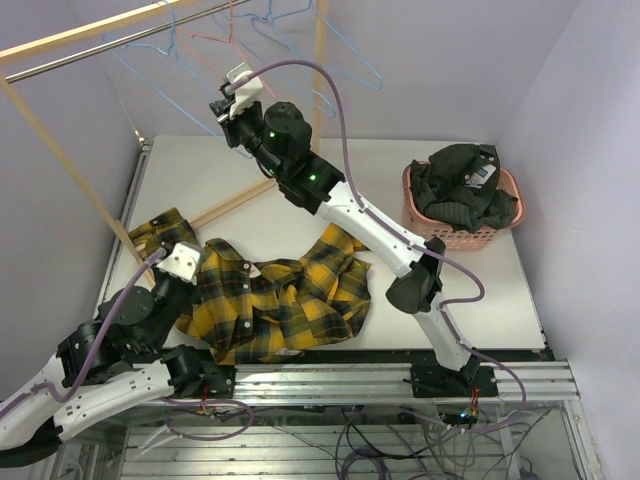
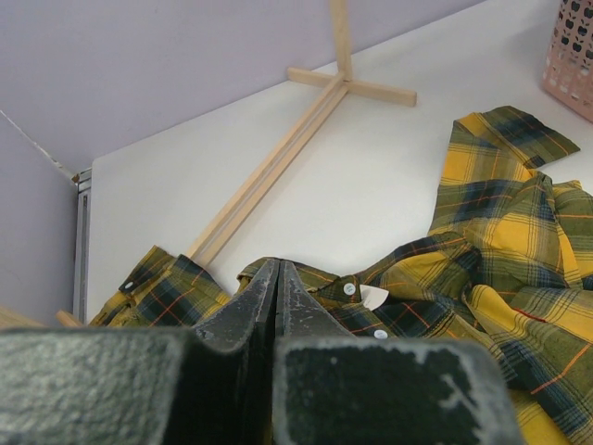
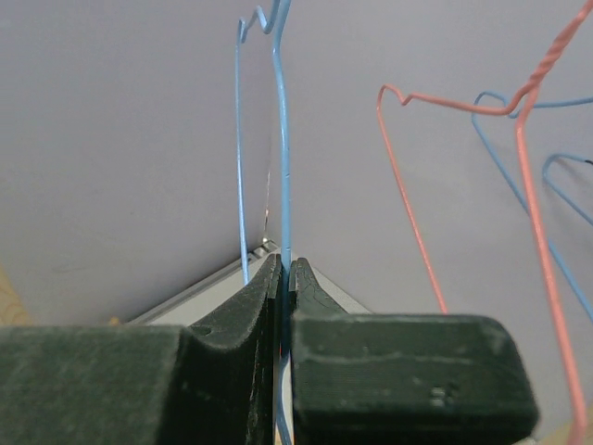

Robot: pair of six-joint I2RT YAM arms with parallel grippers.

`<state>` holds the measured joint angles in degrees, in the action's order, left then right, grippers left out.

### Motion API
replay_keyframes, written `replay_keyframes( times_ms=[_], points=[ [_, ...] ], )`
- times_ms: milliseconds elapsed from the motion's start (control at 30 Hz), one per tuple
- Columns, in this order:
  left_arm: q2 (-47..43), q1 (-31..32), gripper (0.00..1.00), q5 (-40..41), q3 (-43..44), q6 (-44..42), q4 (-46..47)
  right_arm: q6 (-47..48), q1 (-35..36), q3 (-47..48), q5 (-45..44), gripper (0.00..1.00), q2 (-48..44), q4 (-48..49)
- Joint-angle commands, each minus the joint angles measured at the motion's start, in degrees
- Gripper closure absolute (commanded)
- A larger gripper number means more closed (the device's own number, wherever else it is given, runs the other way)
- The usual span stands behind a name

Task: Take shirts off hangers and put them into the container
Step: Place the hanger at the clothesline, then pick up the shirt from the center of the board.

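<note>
The yellow-and-black plaid shirt [image 1: 290, 300] lies spread on the table's near left, off any hanger. My left gripper [image 2: 278, 264] is shut above its collar [image 2: 315, 283], with two white buttons in view; in the top view this left gripper [image 1: 195, 262] is held well above the cloth. My right gripper [image 3: 285, 264] is raised to the rail and shut on the wire of a light blue hanger [image 3: 281, 139]; from above the right gripper [image 1: 225, 100] is under the bare hangers [image 1: 345, 55]. A pink hanger [image 3: 537, 213] hangs beside it. The salmon container [image 1: 412, 205] holds a dark shirt [image 1: 460, 185].
A wooden rack stands at the back left, with its rail [image 1: 100, 30] overhead, a slanted pole [image 1: 60, 150] and a cross-shaped foot [image 2: 343, 83] on the table. Purple walls close in on three sides. The container's lattice side [image 2: 574, 56] shows at the far right.
</note>
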<state>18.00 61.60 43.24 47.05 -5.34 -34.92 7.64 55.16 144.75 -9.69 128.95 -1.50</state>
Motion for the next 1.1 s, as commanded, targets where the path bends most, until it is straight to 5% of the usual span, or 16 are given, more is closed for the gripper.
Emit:
replay_keyframes(
  times_ms=[0, 100, 267, 400, 667, 733, 1067],
  points=[
    [-0.2, -0.1, 0.90, -0.5, -0.4, -0.2, 2.1, 0.2, 0.2, 0.3, 0.6, 1.00, 0.3, 1.8],
    [0.0, -0.1, 0.90, -0.5, -0.4, -0.2, 2.1, 0.1, 0.2, -3.3, 1.2, 0.90, -2.1, 1.6],
    [-0.1, 0.0, 0.84, -0.3, -0.6, -0.2, 2.2, 0.8, 0.5, -10.7, 2.4, 0.51, -8.6, -2.1],
    [0.2, 0.0, 0.81, 0.1, -0.6, -0.1, 2.2, -0.2, 1.0, -23.4, 3.9, 0.37, -20.4, -2.5],
    [1.3, 0.1, 0.81, 0.0, -0.7, -0.3, 2.1, -6.3, 1.4, -46.3, 10.9, 0.31, -38.9, -10.7],
    [1.5, 0.1, 0.81, 0.1, -0.6, -0.4, 2.1, -8.5, 1.5, -53.3, 12.4, 0.19, -42.1, -11.6],
    [1.6, 0.2, 0.82, 0.2, -0.6, -0.3, 2.2, -22.2, 4.1, -86.2, 15.1, 0.04, -47.4, 3.6]
  ],
)
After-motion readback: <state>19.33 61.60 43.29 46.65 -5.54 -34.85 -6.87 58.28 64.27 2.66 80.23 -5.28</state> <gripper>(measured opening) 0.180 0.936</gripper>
